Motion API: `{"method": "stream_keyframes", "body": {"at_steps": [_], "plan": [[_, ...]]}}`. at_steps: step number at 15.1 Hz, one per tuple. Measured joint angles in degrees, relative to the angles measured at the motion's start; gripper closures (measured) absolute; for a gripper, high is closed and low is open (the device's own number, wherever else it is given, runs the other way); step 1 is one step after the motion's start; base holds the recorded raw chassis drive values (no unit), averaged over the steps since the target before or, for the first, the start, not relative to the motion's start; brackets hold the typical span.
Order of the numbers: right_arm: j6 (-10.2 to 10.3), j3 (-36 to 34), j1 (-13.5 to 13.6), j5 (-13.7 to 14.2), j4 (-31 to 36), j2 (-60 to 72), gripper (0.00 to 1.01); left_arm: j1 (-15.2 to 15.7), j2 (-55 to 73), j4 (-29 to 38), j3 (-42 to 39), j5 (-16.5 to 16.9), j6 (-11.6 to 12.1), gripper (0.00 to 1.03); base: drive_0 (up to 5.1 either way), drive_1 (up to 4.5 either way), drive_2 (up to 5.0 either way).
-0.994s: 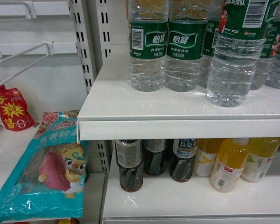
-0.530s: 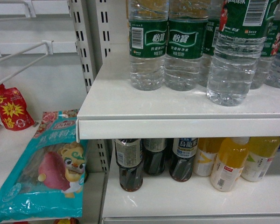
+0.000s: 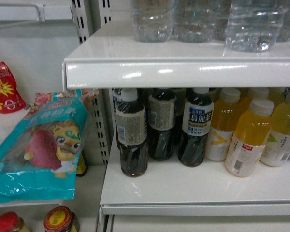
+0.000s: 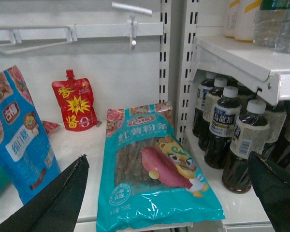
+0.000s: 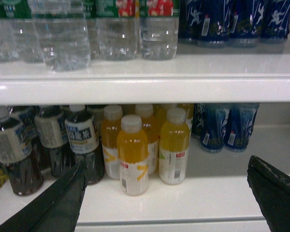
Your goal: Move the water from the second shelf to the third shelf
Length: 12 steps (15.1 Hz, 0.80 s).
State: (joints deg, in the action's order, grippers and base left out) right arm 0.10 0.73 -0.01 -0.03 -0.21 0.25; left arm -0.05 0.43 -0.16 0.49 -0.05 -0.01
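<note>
Several clear ribbed bottles of water [image 3: 152, 21] stand on the upper white shelf [image 3: 183, 72]; the head view shows only their bases, one [image 3: 251, 26] nearer the edge. In the right wrist view the water [image 5: 63, 38] stands in a row on that shelf [image 5: 145, 89], green labels cut off at the top. My right gripper [image 5: 166, 162] is open and empty, level with the lower shelf [image 5: 198, 193]. My left gripper [image 4: 168, 155] is open and empty over a teal noodle bag [image 4: 154, 174]. Neither gripper shows in the head view.
Dark tea bottles [image 3: 133, 140] and yellow juice bottles [image 3: 249, 140] fill the lower shelf [image 3: 183, 188]. Blue bottles [image 5: 227, 128] stand at the right. The left bay holds the teal bag [image 3: 43, 145], a red pouch [image 3: 2, 89], red-lidded jars [image 3: 60, 220] and wire hooks [image 4: 77, 34].
The head view has dropped: the water shelf sits higher in frame, the bottle labels are cut off, and more of the lower shelf shows. The bottles have not moved.
</note>
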Motion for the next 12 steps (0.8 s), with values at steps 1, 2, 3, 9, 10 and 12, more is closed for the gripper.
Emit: {"method": "stream_keyframes", "body": {"at_steps": [1, 2, 3, 9, 10, 12], "plan": [[0.0, 0.0, 0.0, 0.0, 0.0, 0.0, 0.03, 0.0, 0.0, 0.0, 0.0, 0.0, 0.0, 0.05, 0.0, 0.00, 0.0], [0.0, 0.0, 0.0, 0.0, 0.0, 0.0, 0.03, 0.0, 0.0, 0.0, 0.0, 0.0, 0.0, 0.05, 0.0, 0.00, 0.0], [0.0, 0.0, 0.0, 0.1, 0.0, 0.0, 0.03, 0.0, 0.0, 0.0, 0.0, 0.1, 0.0, 0.05, 0.0, 0.00, 0.0], [-0.2, 0.0, 0.0, 0.0, 0.0, 0.0, 0.03, 0.0, 0.0, 0.0, 0.0, 0.0, 0.0, 0.05, 0.0, 0.00, 0.0], [-0.2, 0.0, 0.0, 0.0, -0.2, 0.0, 0.03, 0.0, 0.0, -0.2, 0.0, 0.0, 0.0, 0.05, 0.0, 0.00, 0.0], [-0.1, 0.0, 0.0, 0.0, -0.2, 0.0, 0.03, 0.0, 0.0, -0.2, 0.0, 0.0, 0.0, 0.05, 0.0, 0.00, 0.0]]}}
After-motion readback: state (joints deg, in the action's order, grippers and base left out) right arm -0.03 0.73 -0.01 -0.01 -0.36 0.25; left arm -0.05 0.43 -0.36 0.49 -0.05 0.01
